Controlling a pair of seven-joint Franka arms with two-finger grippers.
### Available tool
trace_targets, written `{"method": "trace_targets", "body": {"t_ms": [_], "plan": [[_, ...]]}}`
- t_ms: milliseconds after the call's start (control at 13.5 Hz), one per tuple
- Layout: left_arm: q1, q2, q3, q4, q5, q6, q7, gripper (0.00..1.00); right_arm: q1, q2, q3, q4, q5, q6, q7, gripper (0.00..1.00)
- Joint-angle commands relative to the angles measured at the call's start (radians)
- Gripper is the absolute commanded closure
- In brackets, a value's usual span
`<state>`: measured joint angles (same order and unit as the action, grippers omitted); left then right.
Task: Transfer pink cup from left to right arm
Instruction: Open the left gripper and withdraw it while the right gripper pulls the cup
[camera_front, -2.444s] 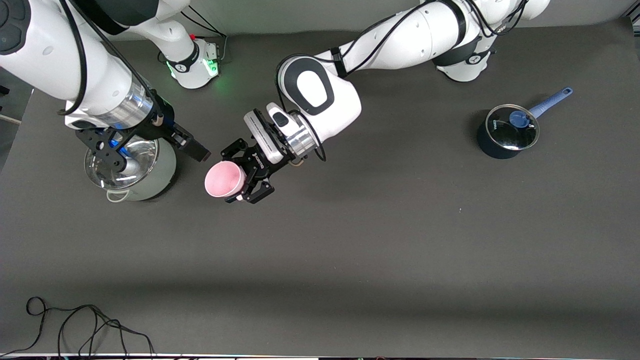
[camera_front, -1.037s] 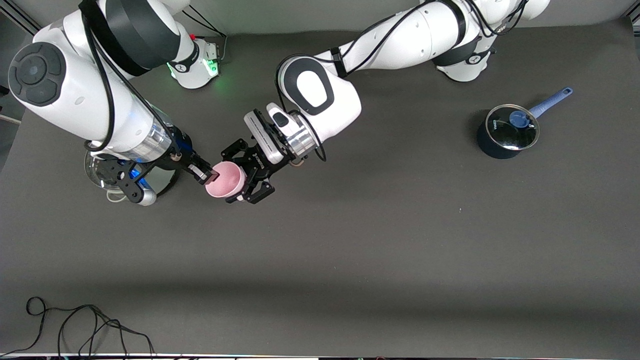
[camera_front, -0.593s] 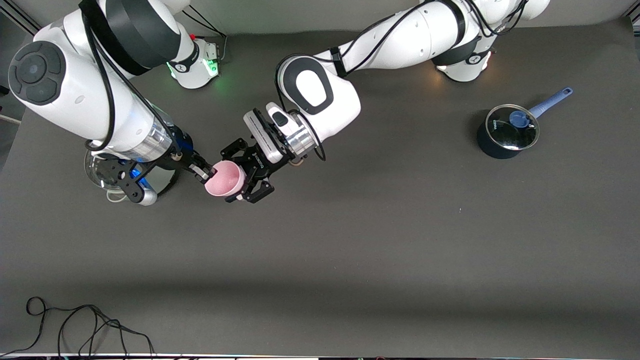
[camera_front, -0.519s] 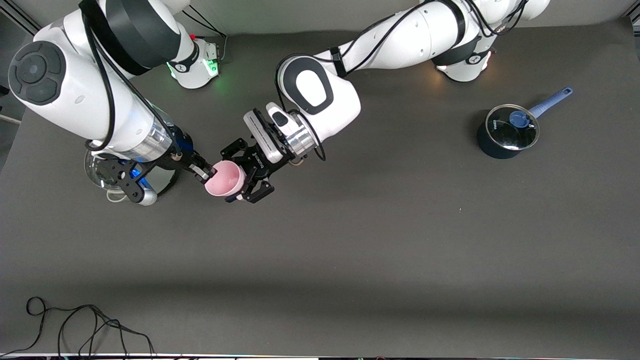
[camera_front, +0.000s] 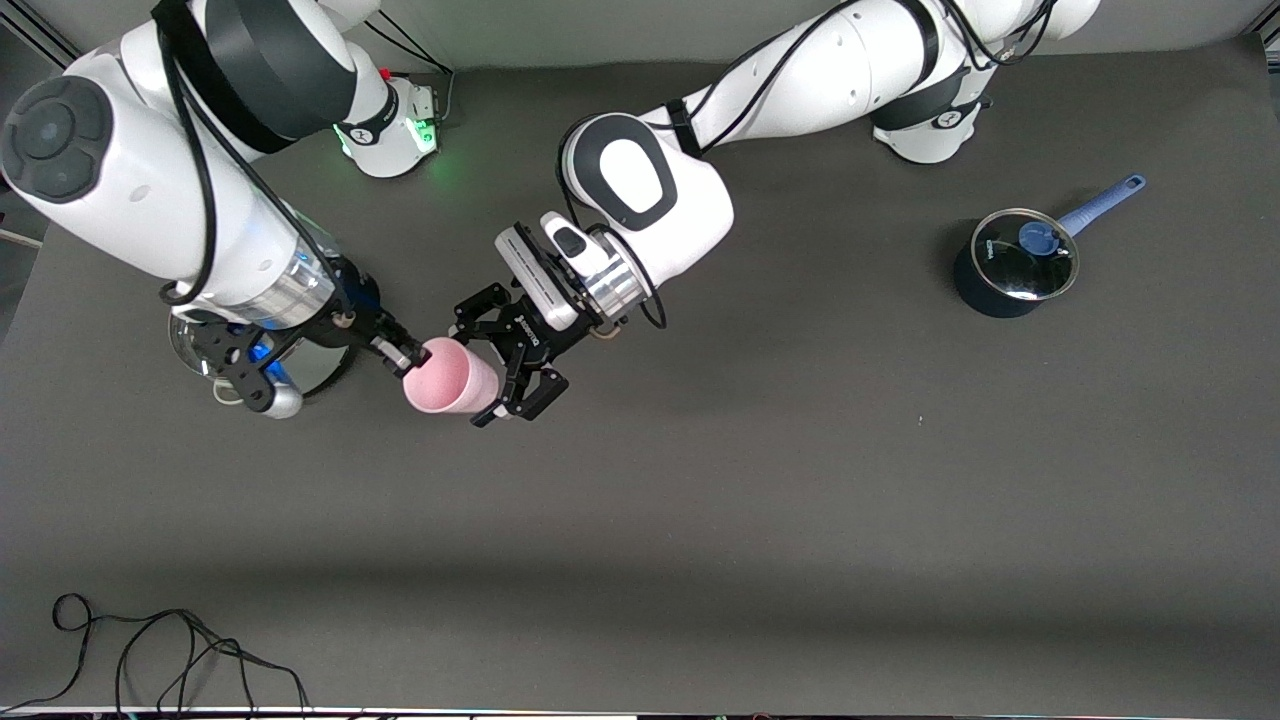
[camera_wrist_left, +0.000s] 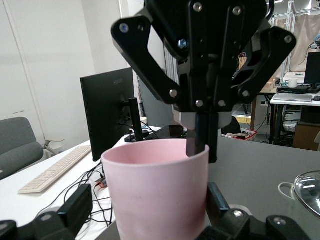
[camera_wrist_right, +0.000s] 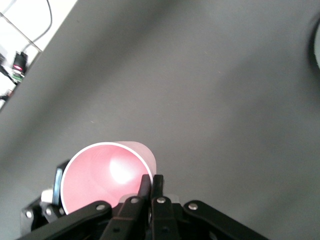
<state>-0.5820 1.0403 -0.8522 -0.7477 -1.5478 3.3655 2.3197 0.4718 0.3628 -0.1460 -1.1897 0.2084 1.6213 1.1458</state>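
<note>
The pink cup (camera_front: 447, 383) hangs tilted in the air over the table, beside the steel pot. My right gripper (camera_front: 409, 352) is shut on the cup's rim, one finger inside and one outside; the right wrist view shows its fingers (camera_wrist_right: 151, 183) pinching the rim over the cup's inside (camera_wrist_right: 100, 180). My left gripper (camera_front: 470, 377) is open around the cup's lower body. In the left wrist view the cup (camera_wrist_left: 157, 195) stands between its fingers (camera_wrist_left: 79, 209), with a gap on one side. The right gripper (camera_wrist_left: 201, 146) shows there clamped on the rim.
A steel pot with a glass lid (camera_front: 300, 362) stands under the right arm's wrist. A dark blue saucepan with a glass lid (camera_front: 1012, 266) stands toward the left arm's end. A black cable (camera_front: 150, 650) lies at the table edge nearest the front camera.
My right gripper reached the cup and shut on its rim. In the last half second my left gripper's fingers came off the cup, and the cup tilted and dropped slightly.
</note>
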Motion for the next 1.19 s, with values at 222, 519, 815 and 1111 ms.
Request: {"method": "trace_targets", "body": {"t_ms": [222,519,815,1111], "plan": [[0.193,-0.107,0.018,-0.294,0.046,-0.001,-0.013,0.00,-0.125,0.047,-0.009,0.097,-0.032,0.023,-0.017,1.00],[0.488,-0.206,0.015,-0.634,0.254,-0.283,-0.008,0.00,-0.296,0.064,-0.010,0.108,-0.047,0.029,-0.191,1.00],[0.768,-0.194,0.036,-0.731,0.584,-0.718,-0.013,0.00,-0.432,0.099,-0.009,0.101,-0.179,0.032,-0.606,1.00],[0.944,-0.207,0.215,-0.690,0.930,-1.221,-0.035,0.00,-0.530,0.099,-0.009,0.055,-0.179,0.035,-1.146,1.00]]}}
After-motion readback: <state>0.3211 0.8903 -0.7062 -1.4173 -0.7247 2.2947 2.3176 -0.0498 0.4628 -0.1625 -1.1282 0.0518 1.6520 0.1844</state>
